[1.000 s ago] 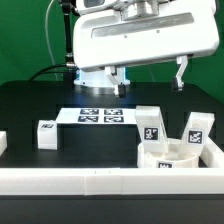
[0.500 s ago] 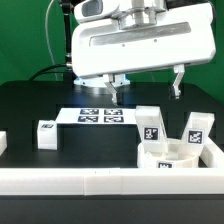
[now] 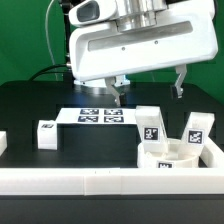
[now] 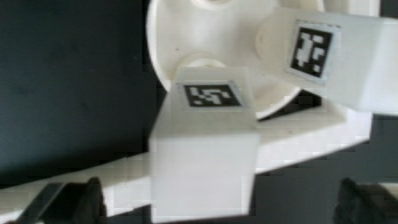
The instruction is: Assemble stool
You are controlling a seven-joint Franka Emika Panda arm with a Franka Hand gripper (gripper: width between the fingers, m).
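Count them off. One round seat (image 3: 165, 156) is tucked into the corner of the border rail (image 3: 100, 181), at five o'clock in the exterior view. Two tagged legs rise from it: the near leg (image 3: 149, 124) tilted left at its eleven o'clock, and the far leg (image 3: 195, 128) tilted at its one o'clock. A third leg (image 3: 46, 133) lies alone on the black table (image 3: 30, 105) out at nine o'clock. Beyond it a white piece (image 3: 2, 143) is cut off by the frame edge, so whether it is a leg I cannot tell. One marker board (image 3: 100, 115) lies flat near centre. The gripper (image 3: 149, 96) hangs clear at the seat's twelve o'clock, fingers (image 3: 118, 95) spread wide and grasping nothing. Against a second ago it has come down a touch and rolled slightly, while every part lies where it was. The wrist view shows the seat and both legs on it, the fingertips touching neither.
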